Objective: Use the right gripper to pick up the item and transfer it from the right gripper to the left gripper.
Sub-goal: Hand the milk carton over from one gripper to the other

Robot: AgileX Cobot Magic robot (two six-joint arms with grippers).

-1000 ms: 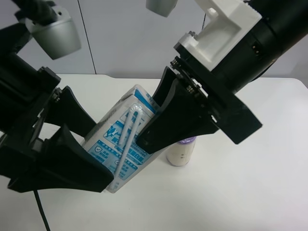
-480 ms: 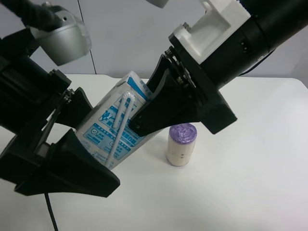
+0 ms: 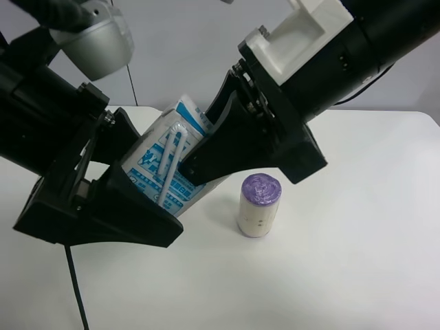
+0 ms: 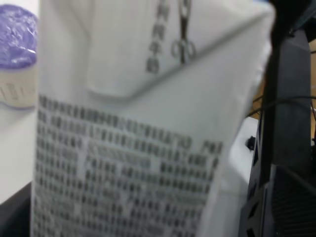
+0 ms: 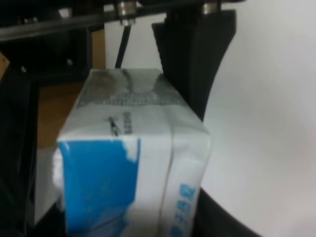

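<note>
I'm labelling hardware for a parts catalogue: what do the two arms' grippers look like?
The right gripper is black, with broad angular fingers and a white boxy block at its wrist. The left gripper is black too, with a grey rounded cap by its wrist and a thin black cable trailing below.

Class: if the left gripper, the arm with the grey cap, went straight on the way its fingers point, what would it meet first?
The drink carton: it sits between the fingers of the left gripper and fills its wrist view. Beyond it, probably the right gripper holding it.
</note>
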